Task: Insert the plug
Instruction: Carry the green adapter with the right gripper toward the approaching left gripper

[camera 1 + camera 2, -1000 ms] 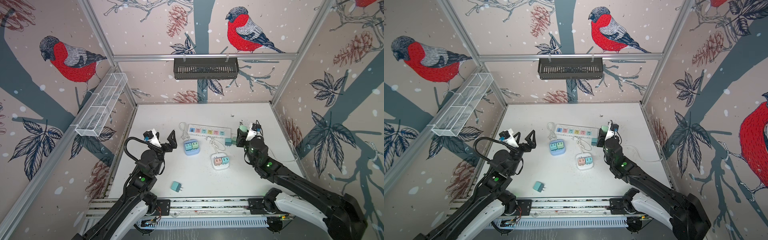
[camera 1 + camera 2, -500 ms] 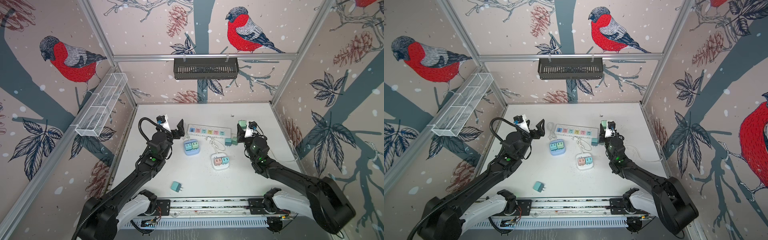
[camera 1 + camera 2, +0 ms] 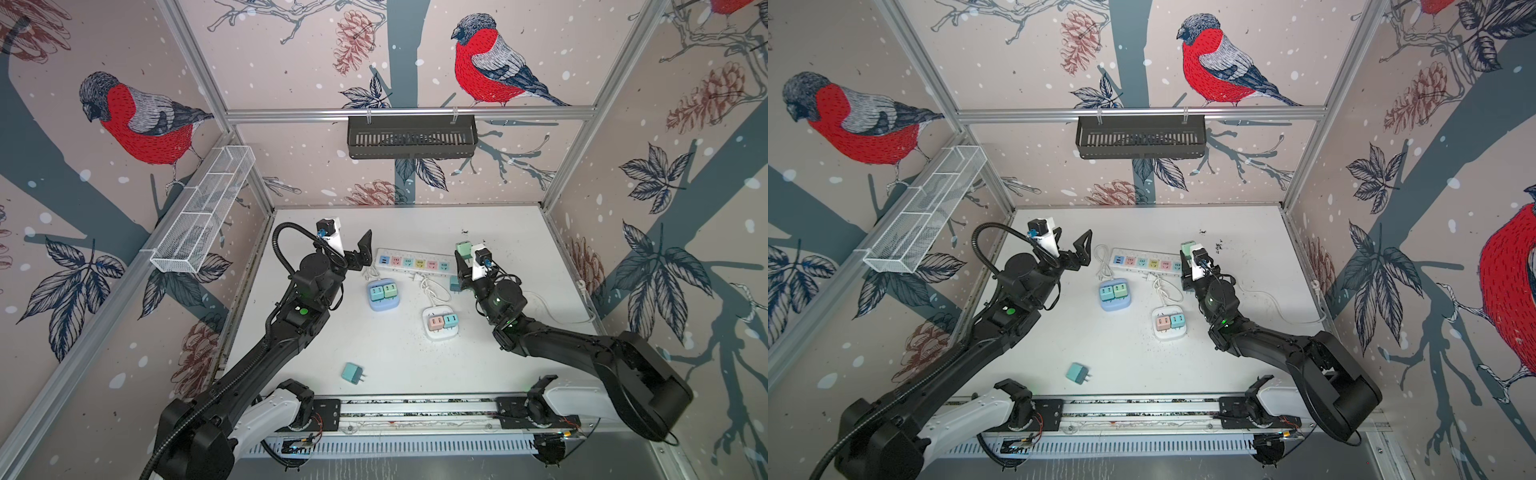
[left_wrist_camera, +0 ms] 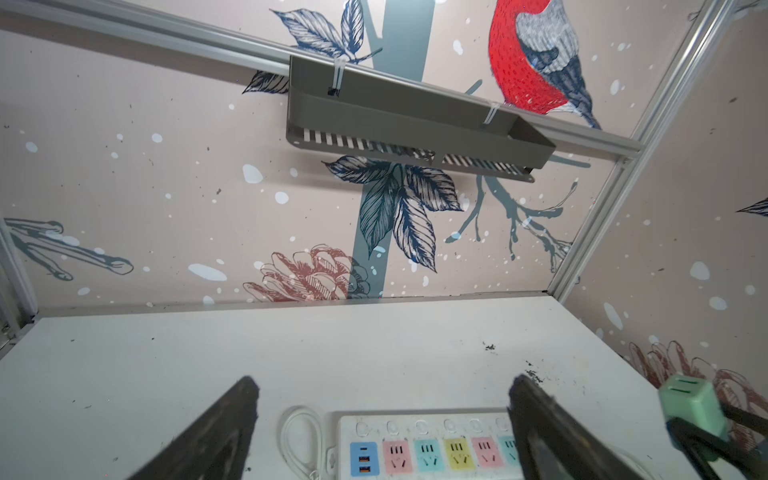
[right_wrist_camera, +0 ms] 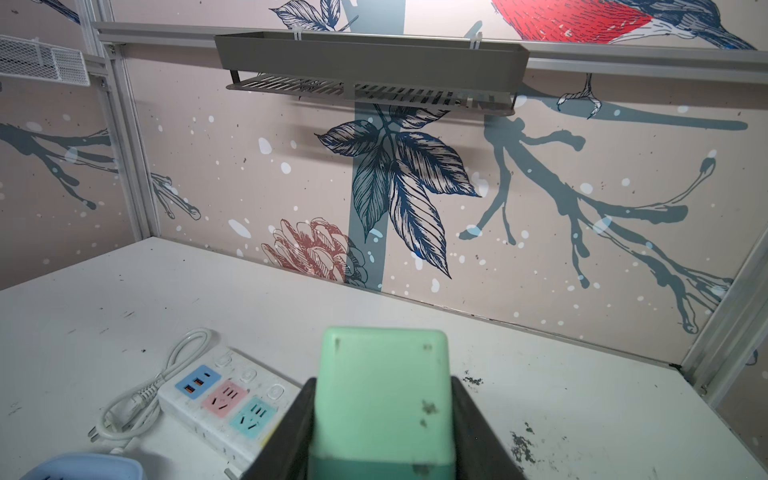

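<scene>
Right gripper [image 5: 382, 390] clamped on the green plug [image 3: 463, 248]. Plug is up off the table [image 3: 478, 374], just past the right end of the strip [image 3: 415, 262], not in a socket. Left gripper [image 4: 384, 384] is wide, holding nothing, over the strip's left end by the cord [image 5: 143, 392]. Blue hub [image 3: 382, 305] and white hub [image 3: 440, 334] sit nearer the front, two plugs each. Loose teal plug [image 3: 352, 372] lies near the front edge.

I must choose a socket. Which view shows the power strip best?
A top view: the power strip lies whole, every socket visible. The left wrist view is closer, but a finger hides one end; the right wrist view shows only the other end.
</scene>
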Robot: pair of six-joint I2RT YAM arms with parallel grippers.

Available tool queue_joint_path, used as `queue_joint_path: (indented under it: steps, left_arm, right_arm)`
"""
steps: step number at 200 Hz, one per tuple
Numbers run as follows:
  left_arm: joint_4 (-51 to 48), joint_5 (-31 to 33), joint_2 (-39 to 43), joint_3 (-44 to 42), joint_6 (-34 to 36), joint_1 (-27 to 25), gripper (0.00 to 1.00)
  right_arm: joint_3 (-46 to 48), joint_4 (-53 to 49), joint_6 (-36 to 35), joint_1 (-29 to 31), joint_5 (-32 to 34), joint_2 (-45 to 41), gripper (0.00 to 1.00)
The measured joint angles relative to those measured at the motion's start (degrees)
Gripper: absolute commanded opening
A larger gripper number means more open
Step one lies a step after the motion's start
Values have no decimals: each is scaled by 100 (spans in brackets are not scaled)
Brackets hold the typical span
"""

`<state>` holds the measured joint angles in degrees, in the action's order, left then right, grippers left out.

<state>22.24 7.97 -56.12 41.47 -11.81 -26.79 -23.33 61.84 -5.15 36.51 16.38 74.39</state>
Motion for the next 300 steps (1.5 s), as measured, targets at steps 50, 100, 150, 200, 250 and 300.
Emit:
queue_joint_path:
  steps: [50,100,150,200,250,300]
  left_arm:
    - [-295,-802,442,-256,-271,0,93]
    - [-275,-2048,511,-638,-461,0,91]
    - [66,-3097,120,-393,-619,-17,85]
    - [173,-3840,-439,-175,-599,-319,83]
    - [190,-3947,-940,83,-595,-658,80]
    - [50,-4035,-1486,627,-481,-857,75]
  right_arm:
    - [28,-13,-321,715,223,-186,5]
    - [820,321,-623,946,208,-605,9]
    - [389,584,-1003,955,48,-107,6]
    - [28,726,-1235,1062,-262,240,6]
    - [116,1021,-1440,1255,-621,352,6]
    - [107,1193,-1585,1283,-911,374,6]
